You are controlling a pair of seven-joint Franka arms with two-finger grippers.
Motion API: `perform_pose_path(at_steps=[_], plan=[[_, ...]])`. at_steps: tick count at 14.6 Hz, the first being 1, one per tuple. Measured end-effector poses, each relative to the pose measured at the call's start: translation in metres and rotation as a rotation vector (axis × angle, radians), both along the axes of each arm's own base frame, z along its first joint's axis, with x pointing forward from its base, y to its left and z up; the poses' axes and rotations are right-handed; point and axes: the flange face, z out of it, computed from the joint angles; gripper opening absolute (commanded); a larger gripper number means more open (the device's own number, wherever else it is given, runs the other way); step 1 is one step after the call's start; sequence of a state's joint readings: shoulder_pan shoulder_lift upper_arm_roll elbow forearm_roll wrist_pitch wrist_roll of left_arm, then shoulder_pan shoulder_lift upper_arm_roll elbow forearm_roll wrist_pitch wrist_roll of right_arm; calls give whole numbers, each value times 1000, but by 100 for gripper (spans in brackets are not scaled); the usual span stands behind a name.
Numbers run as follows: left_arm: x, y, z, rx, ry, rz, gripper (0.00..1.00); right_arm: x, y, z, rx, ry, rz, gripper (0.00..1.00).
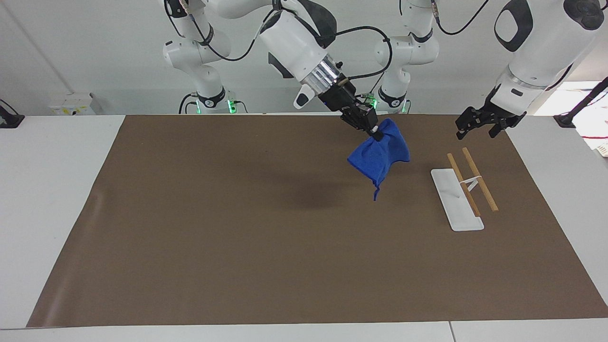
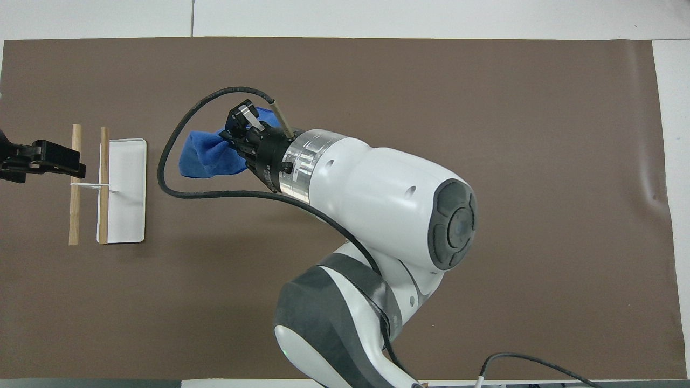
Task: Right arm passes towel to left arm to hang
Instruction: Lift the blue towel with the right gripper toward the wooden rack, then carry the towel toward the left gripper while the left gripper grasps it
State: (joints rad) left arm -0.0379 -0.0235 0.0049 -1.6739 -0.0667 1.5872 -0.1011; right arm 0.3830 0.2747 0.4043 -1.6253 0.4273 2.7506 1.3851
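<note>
Towel: the small bright blue soft cloth towel (image 1: 379, 155) hangs in the air from the right gripper, over the brown table mat (image 1: 237, 247), and touches nothing else.
Right gripper: the black two-finger gripper of the right arm (image 1: 377, 135) is closed on the upper edge of the towel; the loop string dangles at the lowest corner.
Left gripper: the black gripper of the left arm (image 1: 479, 127) has its fingers apart and holds nothing; it waits over the mat edge at the left arm's end of the table, well apart from the towel.
Rack: the small white base plate with two light wooden bars (image 1: 464, 183) stands on the mat near the left gripper, and nothing hangs on it.
Done: the towel is lifted and held up between the middle of the mat and the rack.
Left: I judge the handover is not yet made; then the hanging on the bars.
</note>
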Motion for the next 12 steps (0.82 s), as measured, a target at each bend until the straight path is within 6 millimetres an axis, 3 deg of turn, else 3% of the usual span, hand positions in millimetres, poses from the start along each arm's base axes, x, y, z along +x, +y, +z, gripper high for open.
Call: perform_pose_path(at_steps=[5,8,12], plan=[[2,-26,-25,-133,43,404,100,-21,27,-2,19,24,27,0],[1,-39,-39,-169,72,655,100,-22,28,-1,22,24,27,0],[-16,-65,-51,-149,130,934,100,-21,28,2,28,21,24,0]])
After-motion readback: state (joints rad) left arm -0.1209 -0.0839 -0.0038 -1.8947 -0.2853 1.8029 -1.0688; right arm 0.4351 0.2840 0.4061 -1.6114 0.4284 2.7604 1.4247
